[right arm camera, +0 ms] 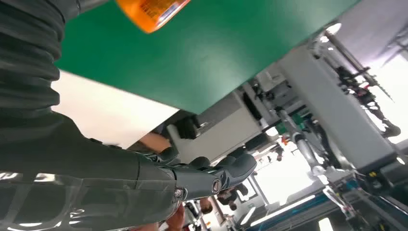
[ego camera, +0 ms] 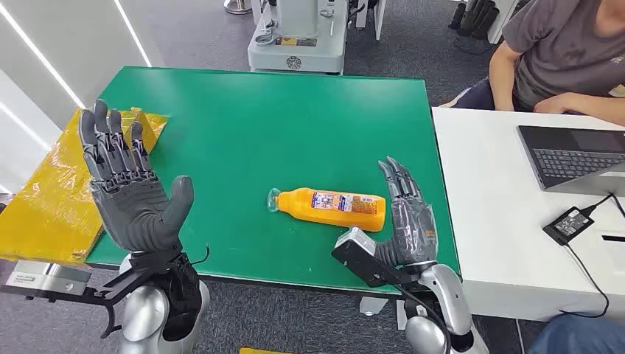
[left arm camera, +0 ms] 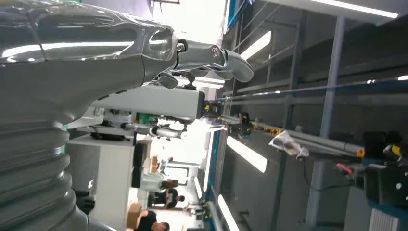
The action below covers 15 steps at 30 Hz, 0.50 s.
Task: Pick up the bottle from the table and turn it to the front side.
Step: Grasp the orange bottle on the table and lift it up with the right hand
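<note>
An orange bottle lies on its side on the green table, label up, its clear cap end pointing left. My right hand stands open just right of the bottle's base, fingers straight and pointing away from me, holding nothing. The bottle's base also appears beside that hand in the right wrist view. My left hand is raised at the table's near left corner, palm forward and fingers spread, far from the bottle.
Yellow plastic wrapping lies on the table's left end. A white table adjoins on the right with a laptop and a power adapter. A seated person is behind it. A machine base stands beyond the green table.
</note>
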Each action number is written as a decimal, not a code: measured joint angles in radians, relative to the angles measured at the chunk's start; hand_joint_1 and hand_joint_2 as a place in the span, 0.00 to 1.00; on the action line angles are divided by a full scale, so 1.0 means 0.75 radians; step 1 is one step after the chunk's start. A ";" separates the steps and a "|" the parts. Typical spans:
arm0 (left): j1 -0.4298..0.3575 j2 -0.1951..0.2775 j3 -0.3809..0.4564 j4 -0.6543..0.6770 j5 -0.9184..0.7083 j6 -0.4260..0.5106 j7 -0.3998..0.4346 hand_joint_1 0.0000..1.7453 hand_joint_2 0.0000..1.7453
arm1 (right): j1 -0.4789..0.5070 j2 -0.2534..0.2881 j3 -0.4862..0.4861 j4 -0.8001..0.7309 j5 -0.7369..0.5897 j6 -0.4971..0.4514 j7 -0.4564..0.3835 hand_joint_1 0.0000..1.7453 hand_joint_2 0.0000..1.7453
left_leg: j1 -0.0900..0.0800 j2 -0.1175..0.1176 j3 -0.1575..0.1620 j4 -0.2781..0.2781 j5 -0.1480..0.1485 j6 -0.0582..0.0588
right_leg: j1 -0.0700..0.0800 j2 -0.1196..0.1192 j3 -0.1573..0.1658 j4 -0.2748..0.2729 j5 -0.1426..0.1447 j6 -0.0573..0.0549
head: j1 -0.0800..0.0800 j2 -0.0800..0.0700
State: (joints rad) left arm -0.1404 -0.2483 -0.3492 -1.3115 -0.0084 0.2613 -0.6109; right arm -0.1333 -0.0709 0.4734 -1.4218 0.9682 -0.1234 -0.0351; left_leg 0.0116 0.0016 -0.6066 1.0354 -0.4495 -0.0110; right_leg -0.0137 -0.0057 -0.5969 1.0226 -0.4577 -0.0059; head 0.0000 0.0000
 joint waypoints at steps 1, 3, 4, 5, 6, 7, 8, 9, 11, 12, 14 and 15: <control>0.000 0.000 0.000 0.000 -0.002 -0.002 0.000 0.00 1.00 | -0.004 -0.004 -0.004 0.002 0.003 0.011 0.006 0.00 1.00 | 0.000 0.000 0.000 0.000 0.000 0.000 | 0.000 0.000 0.000 0.000 0.000 0.000 | 0.000 0.000; 0.000 0.000 0.000 0.000 -0.005 -0.006 0.001 0.00 1.00 | -0.021 -0.015 -0.014 0.012 0.006 0.047 0.020 0.00 1.00 | 0.000 0.000 0.000 0.000 0.000 0.000 | 0.000 0.000 0.000 0.000 0.000 0.000 | 0.000 0.000; 0.000 0.000 0.000 0.000 -0.006 -0.008 0.002 0.00 1.00 | -0.034 -0.022 -0.020 0.022 0.008 0.070 0.027 0.00 1.00 | 0.000 0.000 0.000 0.000 0.000 0.000 | 0.000 0.000 0.000 0.000 0.000 0.000 | 0.000 0.000; 0.000 0.000 0.000 0.000 -0.007 -0.011 0.003 0.00 1.00 | -0.050 -0.030 -0.025 0.034 0.008 0.097 0.036 0.00 1.00 | 0.000 0.000 0.000 0.000 0.000 0.000 | 0.000 0.000 0.000 0.000 0.000 0.000 | 0.000 0.000; 0.000 0.000 0.000 0.000 -0.008 -0.015 0.004 0.00 1.00 | -0.069 -0.038 -0.027 0.052 0.008 0.128 0.046 0.00 1.00 | 0.000 0.000 0.000 0.000 0.000 0.000 | 0.000 0.000 0.000 0.000 0.000 0.000 | 0.000 0.000; 0.000 0.000 0.000 0.000 -0.009 -0.020 0.005 0.00 1.00 | -0.089 -0.047 -0.029 0.073 0.009 0.155 0.055 0.00 1.00 | 0.000 0.000 0.000 0.000 0.000 0.000 | 0.000 0.000 0.000 0.000 0.000 0.000 | 0.000 0.000; 0.000 0.000 0.000 0.000 -0.011 -0.026 0.007 0.00 1.00 | -0.109 -0.055 -0.029 0.095 0.010 0.180 0.065 0.00 1.00 | 0.000 0.000 0.000 0.000 0.000 0.000 | 0.000 0.000 0.000 0.000 0.001 0.000 | 0.000 0.000; 0.000 0.000 0.000 0.000 -0.013 -0.030 0.009 0.00 1.00 | -0.129 -0.064 -0.029 0.121 0.013 0.198 0.072 0.00 1.00 | 0.000 0.000 0.000 0.000 0.000 0.000 | 0.000 0.000 0.000 0.000 0.001 0.000 | 0.000 0.000; 0.000 -0.001 0.000 0.000 -0.016 -0.039 0.016 0.00 1.00 | -0.166 -0.078 -0.027 0.170 0.018 0.223 0.083 0.00 1.00 | 0.000 0.000 0.000 0.001 0.000 0.000 | 0.000 0.000 0.000 0.000 0.001 0.000 | 0.000 0.000; 0.000 -0.001 0.000 0.000 -0.018 -0.043 0.019 0.00 1.00 | -0.183 -0.086 -0.026 0.194 0.015 0.239 0.086 0.00 1.00 | 0.000 0.000 0.000 0.001 0.000 0.000 | 0.000 0.000 0.000 0.000 0.001 0.000 | 0.000 0.000; -0.001 -0.001 0.000 0.000 -0.021 -0.049 0.021 0.00 1.00 | -0.214 -0.102 -0.024 0.239 0.000 0.274 0.080 0.00 1.00 | 0.000 0.000 0.000 0.001 0.000 0.000 | 0.000 0.000 0.000 0.000 0.001 0.001 | 0.000 0.000; -0.001 0.000 0.000 0.000 -0.022 -0.051 0.021 0.00 1.00 | -0.227 -0.110 -0.023 0.259 -0.008 0.291 0.074 0.00 1.00 | 0.000 0.000 0.000 0.001 0.000 0.000 | 0.000 0.000 0.000 0.000 0.001 0.001 | 0.000 0.000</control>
State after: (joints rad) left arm -0.1410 -0.2486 -0.3492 -1.3114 -0.0247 0.2231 -0.5950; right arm -0.3038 -0.1532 0.4562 -1.2273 0.9619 0.0945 0.0208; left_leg 0.0116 0.0015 -0.6066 1.0361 -0.4493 -0.0108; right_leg -0.0137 -0.0057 -0.5969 1.0226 -0.4570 -0.0055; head 0.0000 0.0000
